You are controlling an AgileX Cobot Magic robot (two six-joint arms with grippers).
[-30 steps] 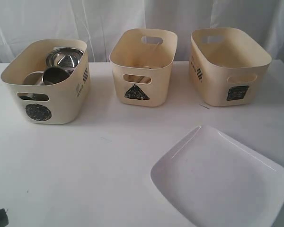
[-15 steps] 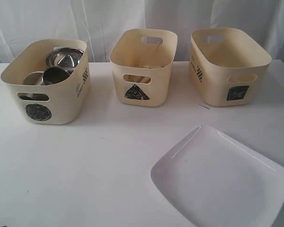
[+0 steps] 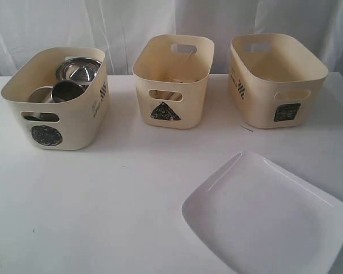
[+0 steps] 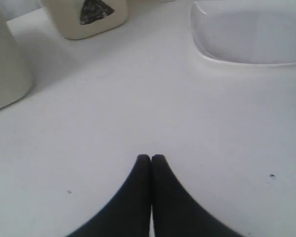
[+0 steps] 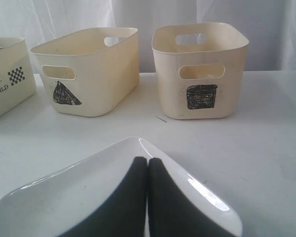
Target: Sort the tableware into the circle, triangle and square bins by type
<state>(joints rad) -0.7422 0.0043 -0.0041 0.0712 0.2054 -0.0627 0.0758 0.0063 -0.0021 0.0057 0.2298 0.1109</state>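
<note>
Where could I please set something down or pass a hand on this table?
The widest bare table lies in front of the circle bin and triangle bin, left of the white plate. A narrower strip runs between plate and square bin. The gaps between bins are tight, and the circle bin is crowded with steel ware.

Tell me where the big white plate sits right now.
In the exterior view the white plate lies flat on the table at the lower right, in front of the square bin and apart from it.

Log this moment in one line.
left end effector: shut, empty; right end effector: shut, empty; plate: unsorted; circle bin: holds steel bowl
</note>
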